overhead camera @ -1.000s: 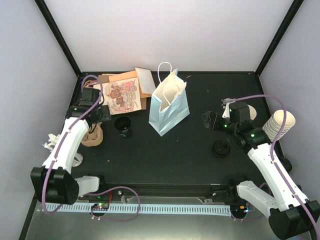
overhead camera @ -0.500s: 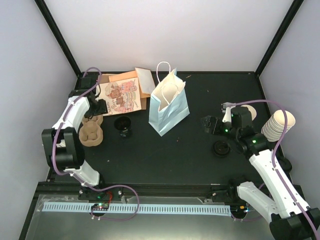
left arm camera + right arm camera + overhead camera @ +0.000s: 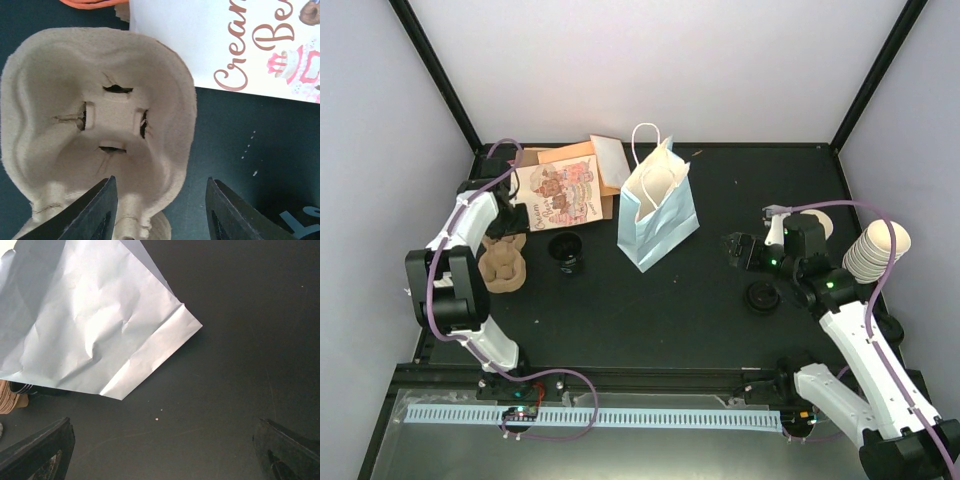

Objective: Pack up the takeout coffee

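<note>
Black tabletop (image 3: 650,320), white walls. From top: finds left arm refolded, left gripper (image 3: 510,225) now above brown pulp carrier (image 3: 503,264); spots takeout coffee (image 3: 762,297) at left, near left gripper, between carrier and blue bag (image 3: 658,215), unpacked. From left wrist: shows fingers (image 3: 92,212) narrowing yet parted astride carrier rim, gripping nothing; suggests carrier grab first, coffee later. From right wrist: shows fingers (image 3: 35,452) splayed wide, empty, facing bag.
</note>
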